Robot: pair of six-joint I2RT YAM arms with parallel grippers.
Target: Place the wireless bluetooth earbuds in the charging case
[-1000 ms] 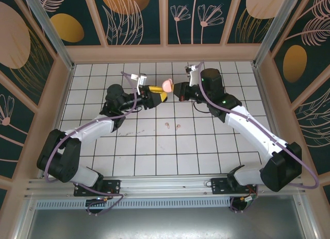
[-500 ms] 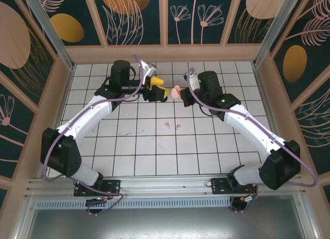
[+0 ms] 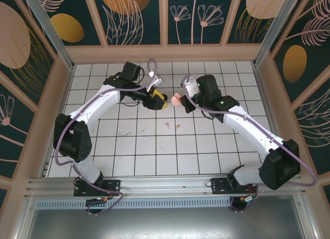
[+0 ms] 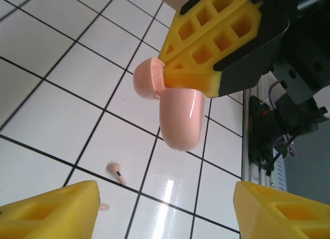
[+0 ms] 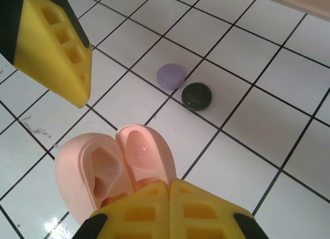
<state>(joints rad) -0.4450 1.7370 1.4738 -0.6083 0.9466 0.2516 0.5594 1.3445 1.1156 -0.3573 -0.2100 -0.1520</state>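
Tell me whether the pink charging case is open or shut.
Open: pink case has its lid swung back, sockets bare; pink earbuds lie on the tiles.

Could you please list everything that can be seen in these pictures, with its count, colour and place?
pink case: 1, pale pink, lid open, held above the tiles
earbuds: 2, pale pink, lying apart on the tiles near the middle
lilac case: 1, lilac, closed, on the tiles
black case: 1, black, closed, right beside the lilac one
table: 1, white tiles with dark lines
left gripper: 1, yellow fingers, open, facing the pink case
right gripper: 1, yellow fingers, shut on the pink case
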